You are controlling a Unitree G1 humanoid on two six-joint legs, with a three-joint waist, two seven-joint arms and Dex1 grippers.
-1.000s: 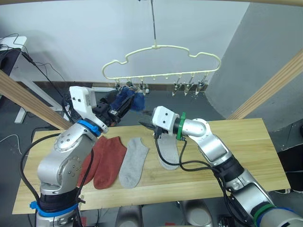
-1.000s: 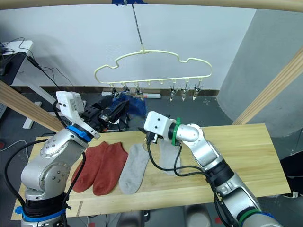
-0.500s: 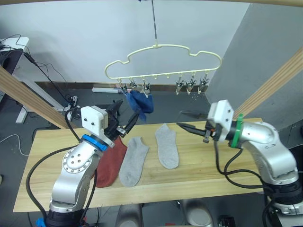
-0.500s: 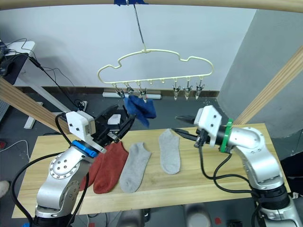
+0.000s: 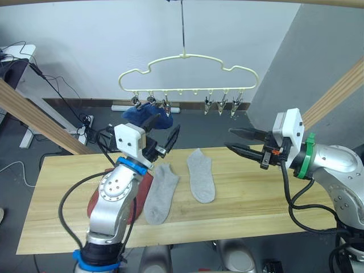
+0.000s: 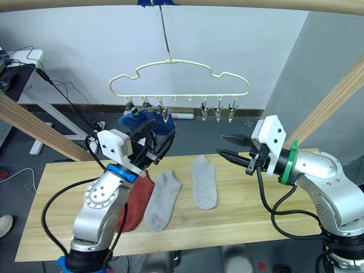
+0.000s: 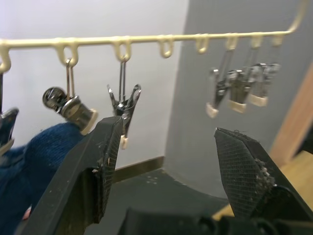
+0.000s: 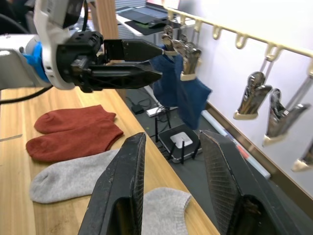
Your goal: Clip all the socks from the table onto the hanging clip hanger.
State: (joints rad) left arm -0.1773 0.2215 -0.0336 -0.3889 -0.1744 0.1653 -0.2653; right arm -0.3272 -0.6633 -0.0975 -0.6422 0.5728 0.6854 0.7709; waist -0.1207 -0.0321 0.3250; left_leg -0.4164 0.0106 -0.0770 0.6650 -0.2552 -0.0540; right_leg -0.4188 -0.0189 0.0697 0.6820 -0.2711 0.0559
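1. Clip hanger (image 5: 187,74) hung above table (image 5: 256,199), blue socks (image 6: 142,122) clipped at left end.
2. Grey socks (image 5: 200,175), red socks (image 8: 73,132) lay on table.
3. Left gripper (image 5: 162,132), right gripper (image 5: 236,141): both spread, empty.

On my pale wooden worktop (image 5: 250,205) lie rust-red socks (image 8: 73,132) and light grey socks (image 5: 200,175); blue socks (image 6: 149,123) hang from the pale yellow clip hanger (image 5: 187,71).

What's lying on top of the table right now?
On the table lie two grey socks and rust-red socks, partly covered by the left arm in the head views. The blue socks hang from the clip hanger.
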